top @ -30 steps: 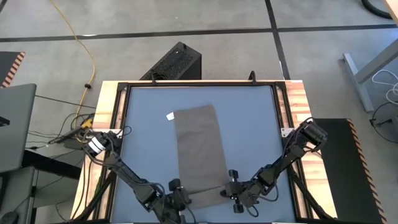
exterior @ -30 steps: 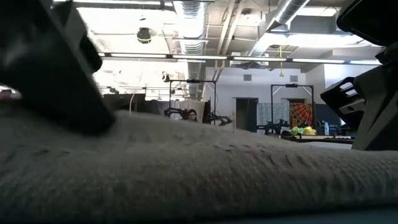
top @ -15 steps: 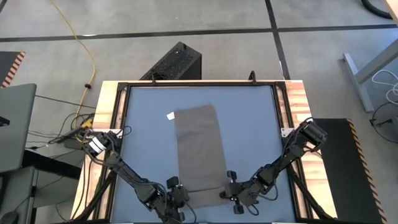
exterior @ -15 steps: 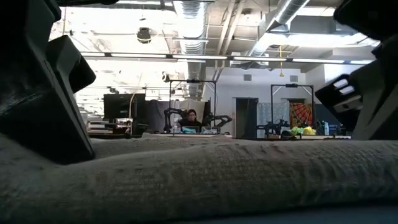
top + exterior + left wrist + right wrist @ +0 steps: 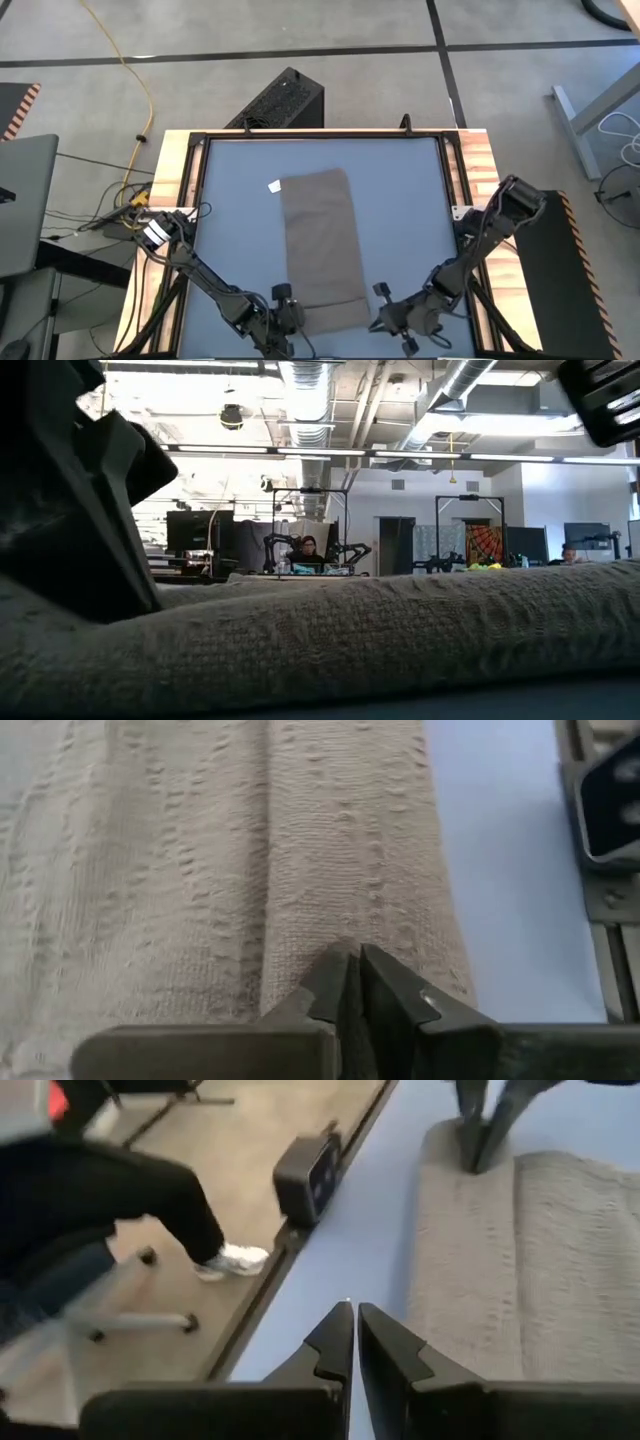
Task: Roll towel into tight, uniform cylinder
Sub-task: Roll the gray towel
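Taupe soft fabric towel (image 5: 322, 248), frame centre, near end rolled. Left gripper (image 5: 352, 982) nearly closed on the roll; right gripper (image 5: 354, 1342) narrow, empty, lower right.

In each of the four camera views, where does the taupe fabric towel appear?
High view: taupe fabric towel, a long strip at table centre.
Low view: fills the lower half.
Left wrist view: covers most of it.
Right wrist view: one side.
Shared landmark: blue table surface.

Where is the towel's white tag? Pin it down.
In the high view, the white tag sits at the towel's far left corner on the blue table, away from both arms.
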